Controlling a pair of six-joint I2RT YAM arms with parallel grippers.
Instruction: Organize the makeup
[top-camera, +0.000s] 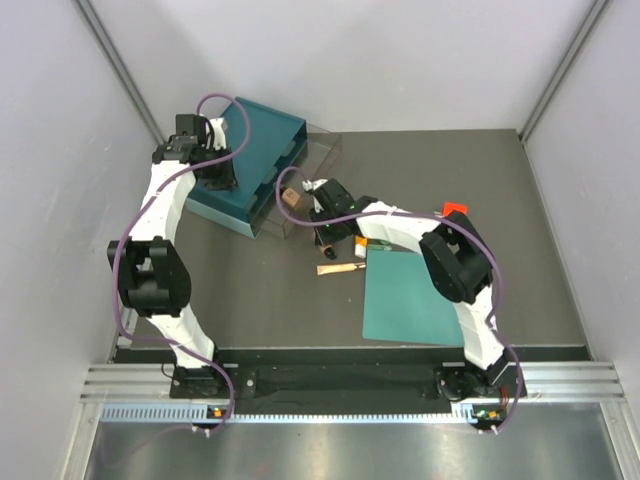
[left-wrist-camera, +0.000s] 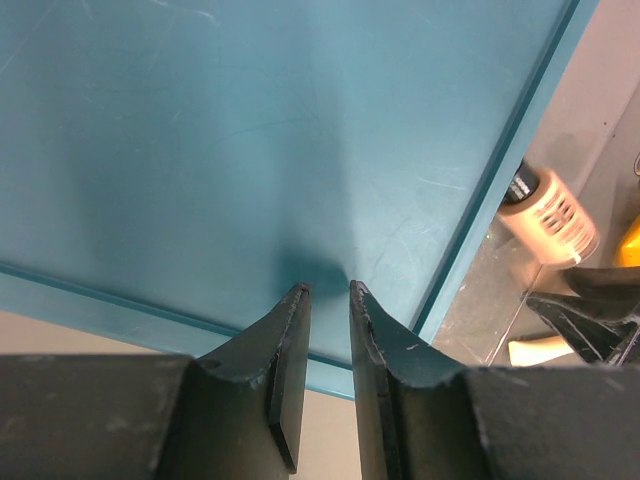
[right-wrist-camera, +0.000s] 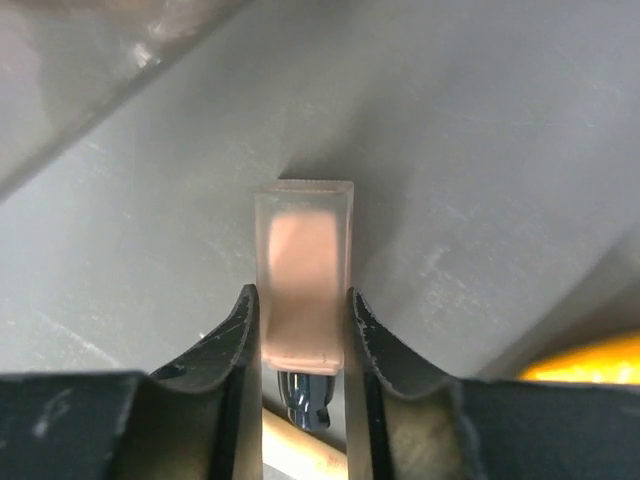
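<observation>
Pinching pink tube (right-wrist-camera: 304, 290), bin edge (right-wrist-camera: 120, 85) near

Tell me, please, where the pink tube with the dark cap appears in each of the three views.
Top external: not clearly seen, hidden under the right gripper.
Left wrist: blurred at the right, by the right gripper's fingertips.
Right wrist: the pink tube at centre, clamped between the fingers, cap nearest.
Shared landmark: the teal organizer.

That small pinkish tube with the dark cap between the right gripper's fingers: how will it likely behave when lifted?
The tube looks small and probably light. The right gripper pinches its flat sides, so it likely won't roll between the fingers. Its walls look like hard clear glass or plastic with a thick, flat end, so it likely won't give under pressure. The smooth surface might slip or pivot, with the dark cap hanging low.
</observation>
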